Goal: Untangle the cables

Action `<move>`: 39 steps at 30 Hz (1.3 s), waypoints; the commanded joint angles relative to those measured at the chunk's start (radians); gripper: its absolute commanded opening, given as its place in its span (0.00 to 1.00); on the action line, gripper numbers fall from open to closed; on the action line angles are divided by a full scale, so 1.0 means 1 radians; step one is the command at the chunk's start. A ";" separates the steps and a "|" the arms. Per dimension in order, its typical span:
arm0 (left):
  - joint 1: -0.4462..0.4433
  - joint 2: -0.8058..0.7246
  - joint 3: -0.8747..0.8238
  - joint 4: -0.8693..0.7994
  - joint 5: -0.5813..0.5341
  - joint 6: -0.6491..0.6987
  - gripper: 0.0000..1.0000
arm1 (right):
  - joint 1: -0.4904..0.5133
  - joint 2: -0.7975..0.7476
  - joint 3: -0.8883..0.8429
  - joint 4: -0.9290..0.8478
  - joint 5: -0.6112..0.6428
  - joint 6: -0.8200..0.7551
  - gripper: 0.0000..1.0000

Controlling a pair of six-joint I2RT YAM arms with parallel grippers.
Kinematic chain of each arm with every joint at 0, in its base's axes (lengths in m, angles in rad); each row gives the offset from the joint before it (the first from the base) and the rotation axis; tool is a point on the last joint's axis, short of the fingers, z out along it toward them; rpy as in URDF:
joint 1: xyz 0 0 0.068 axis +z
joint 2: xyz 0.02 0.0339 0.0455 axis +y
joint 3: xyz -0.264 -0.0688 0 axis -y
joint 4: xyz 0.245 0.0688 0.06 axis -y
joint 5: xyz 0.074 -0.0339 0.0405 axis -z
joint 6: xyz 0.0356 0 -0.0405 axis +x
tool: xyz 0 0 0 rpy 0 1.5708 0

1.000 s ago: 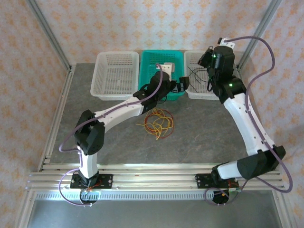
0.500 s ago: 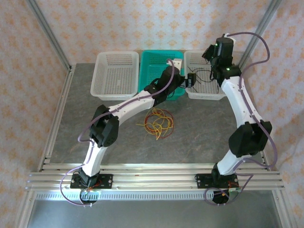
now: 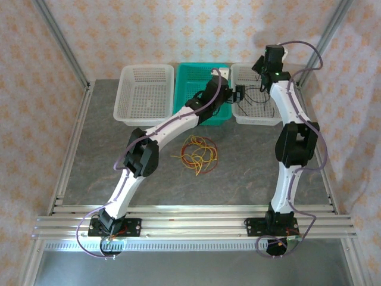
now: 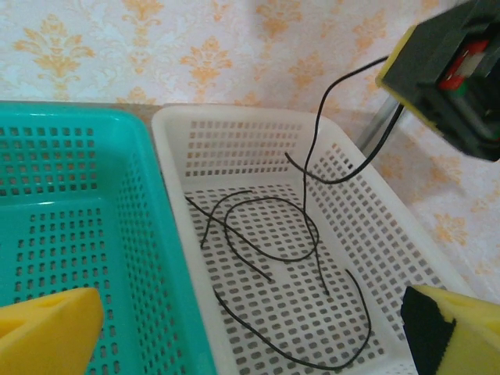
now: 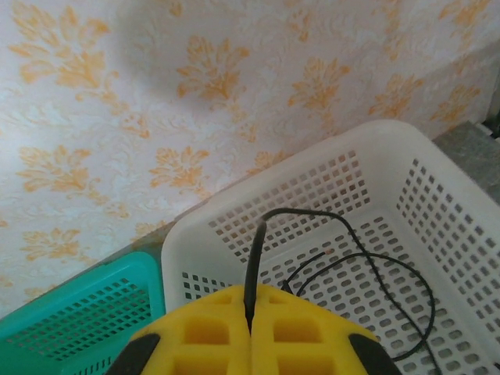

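A black cable hangs from my right gripper, which is shut on its upper end high above the right white basket. The lower end of that cable lies nearly straight on the basket floor. My left gripper stands wide open and empty, high over the wall between the teal basket and the white basket. In the top view the left gripper sits just left of the hanging black cable. A tangle of red and yellow cables lies on the table in front of the baskets.
Three baskets line the back edge: a white one on the left, the teal one in the middle, a white one on the right. Metal frame posts rise at the back corners. The papered wall stands close behind.
The right arm has straightened and brought its gripper lower and farther back over the right basket with the black cable. The left arm has stretched farther towards that basket.
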 commanded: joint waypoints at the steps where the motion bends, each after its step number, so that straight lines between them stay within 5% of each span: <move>1: 0.008 0.009 0.040 -0.042 0.016 0.015 0.99 | -0.001 0.064 0.084 -0.058 -0.006 0.042 0.00; 5: 0.009 0.015 0.036 -0.045 0.056 0.011 0.99 | -0.005 0.136 0.151 -0.114 -0.003 0.079 0.00; 15: 0.010 -0.003 -0.002 -0.042 0.098 0.008 0.99 | -0.007 0.156 0.168 -0.142 -0.020 0.067 0.51; 29: -0.028 -0.235 -0.320 0.092 0.068 0.018 0.99 | -0.006 0.022 0.051 -0.176 -0.017 0.095 0.66; 39: -0.044 -0.464 -0.607 0.145 0.009 0.007 0.99 | 0.024 -0.356 -0.481 0.091 -0.033 0.061 0.56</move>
